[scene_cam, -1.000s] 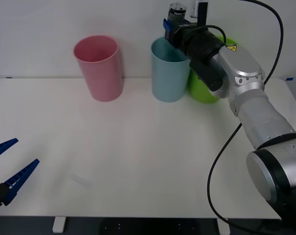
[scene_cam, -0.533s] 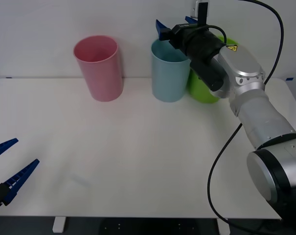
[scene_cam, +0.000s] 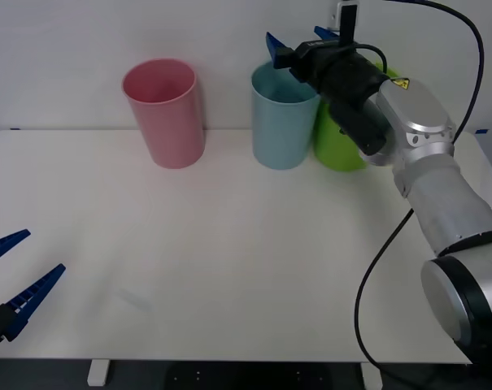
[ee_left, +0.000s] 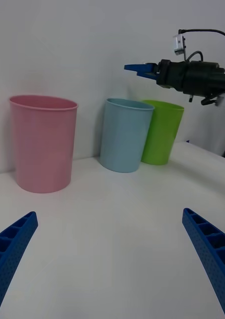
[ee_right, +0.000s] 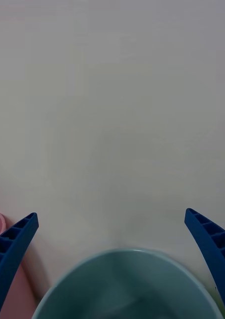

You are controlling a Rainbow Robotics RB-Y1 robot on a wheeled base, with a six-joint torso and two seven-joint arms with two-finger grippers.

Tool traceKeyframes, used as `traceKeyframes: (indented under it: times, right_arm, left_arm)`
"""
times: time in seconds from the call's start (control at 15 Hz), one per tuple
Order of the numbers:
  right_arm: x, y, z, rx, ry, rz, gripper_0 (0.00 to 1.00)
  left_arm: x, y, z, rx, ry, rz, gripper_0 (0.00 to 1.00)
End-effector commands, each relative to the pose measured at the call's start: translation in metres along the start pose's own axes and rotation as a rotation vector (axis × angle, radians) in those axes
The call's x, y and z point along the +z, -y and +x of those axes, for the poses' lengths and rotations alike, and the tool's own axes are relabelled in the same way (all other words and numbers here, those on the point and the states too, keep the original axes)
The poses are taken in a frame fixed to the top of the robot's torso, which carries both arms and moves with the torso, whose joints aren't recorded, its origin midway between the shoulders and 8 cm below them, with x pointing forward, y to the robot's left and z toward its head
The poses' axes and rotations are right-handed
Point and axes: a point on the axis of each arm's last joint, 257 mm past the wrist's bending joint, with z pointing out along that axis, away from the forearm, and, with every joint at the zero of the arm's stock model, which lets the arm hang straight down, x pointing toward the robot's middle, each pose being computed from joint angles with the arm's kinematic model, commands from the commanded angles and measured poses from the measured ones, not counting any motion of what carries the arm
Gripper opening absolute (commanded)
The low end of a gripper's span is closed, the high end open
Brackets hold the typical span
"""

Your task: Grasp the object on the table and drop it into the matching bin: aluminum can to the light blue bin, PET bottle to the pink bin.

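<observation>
My right gripper [scene_cam: 294,36] hangs open just above the rim of the light blue bin [scene_cam: 283,122], with nothing between its blue fingers. In the right wrist view the gripper [ee_right: 111,215] looks down over the bin's round mouth [ee_right: 127,284]. The aluminum can is out of view. The pink bin [scene_cam: 166,114] stands to the left of the light blue one at the back of the white table [scene_cam: 229,244]. My left gripper [scene_cam: 44,252] rests open at the table's near left edge. The left wrist view shows that gripper [ee_left: 109,214] facing both bins [ee_left: 123,137] and the right gripper [ee_left: 135,67].
A lime green bin [scene_cam: 339,146] stands right beside the light blue one, partly behind my right arm. A black cable loops from that arm down to the table's right side. A white wall backs the bins.
One second ago the right gripper held the can over the light blue bin. It has since opened, the can is gone from its fingers, and the arm has drawn slightly right.
</observation>
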Motion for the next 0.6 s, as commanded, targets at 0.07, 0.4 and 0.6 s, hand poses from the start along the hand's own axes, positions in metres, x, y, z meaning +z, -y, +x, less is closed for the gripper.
traceKeyframes:
  times: [0.07,0.4,0.6]
  right_arm:
    - [-0.024,0.002,0.002,-0.020,0.025,-0.019,1.00]
    - [-0.080,0.007,0.010,-0.067,0.031,-0.083,1.00]
    - [-0.120,0.012,0.022,-0.099,0.007,-0.136,1.00]
  left_arm:
    - [0.000,0.000,0.000,0.000,0.000,0.000,1.00]
    - [0.000,0.000,0.000,0.000,0.000,0.000,1.00]
    - [0.000,0.000,0.000,0.000,0.000,0.000,1.00]
